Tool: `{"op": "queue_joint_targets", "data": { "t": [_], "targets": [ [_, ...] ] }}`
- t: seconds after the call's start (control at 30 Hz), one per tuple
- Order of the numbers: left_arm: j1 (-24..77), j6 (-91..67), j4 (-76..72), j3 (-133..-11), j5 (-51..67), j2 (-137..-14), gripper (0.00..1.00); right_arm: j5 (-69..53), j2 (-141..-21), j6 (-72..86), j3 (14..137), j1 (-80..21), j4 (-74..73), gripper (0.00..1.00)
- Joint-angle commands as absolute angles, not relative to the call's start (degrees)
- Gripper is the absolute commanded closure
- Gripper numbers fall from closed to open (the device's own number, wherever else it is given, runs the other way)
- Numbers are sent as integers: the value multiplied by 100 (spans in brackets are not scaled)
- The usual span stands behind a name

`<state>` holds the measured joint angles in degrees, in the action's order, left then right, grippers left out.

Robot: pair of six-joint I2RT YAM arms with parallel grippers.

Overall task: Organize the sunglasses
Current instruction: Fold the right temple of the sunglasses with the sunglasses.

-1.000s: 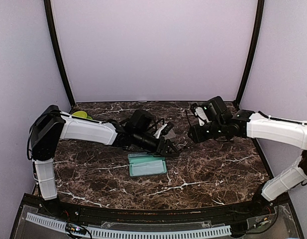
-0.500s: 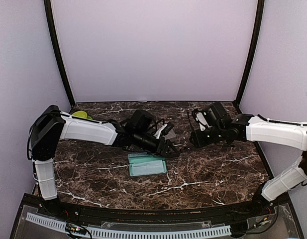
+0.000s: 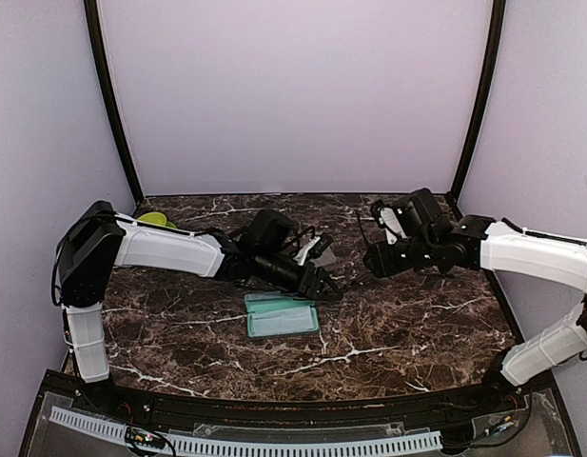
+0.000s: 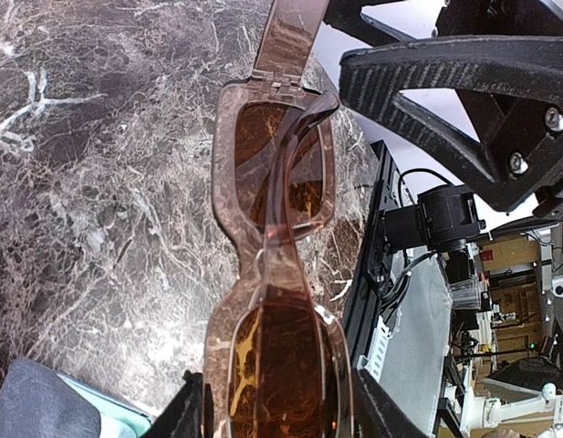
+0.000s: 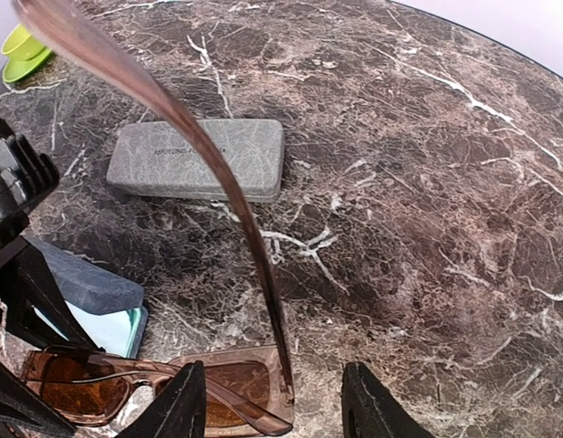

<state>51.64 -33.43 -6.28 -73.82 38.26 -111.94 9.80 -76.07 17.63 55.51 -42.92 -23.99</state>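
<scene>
Veined marble table (image 3: 407, 324) beneath sunglasses (image 4: 276, 265) (lilac walls (image 3: 293, 95))

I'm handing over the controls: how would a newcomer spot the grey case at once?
On the marble table, in the right wrist view, look above the brown sunglasses. The grey case lies flat, closed and alone there. It is paler than the blue-grey case and carries a line of small print.
</scene>
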Motion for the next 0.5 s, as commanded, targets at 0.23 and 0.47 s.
{"op": "queue_joint_targets", "data": {
  "t": [0.23,0.47],
  "targets": [
    [5212,-3154,-599,-7369,3935,-10872,91,415,-7185,1703,5657,-3850,-2018,53],
    [5234,-3134,-616,-7385,3974,-10872,91,483,-7149,1652,5731,-3507,-2087,53]
  ]
}}
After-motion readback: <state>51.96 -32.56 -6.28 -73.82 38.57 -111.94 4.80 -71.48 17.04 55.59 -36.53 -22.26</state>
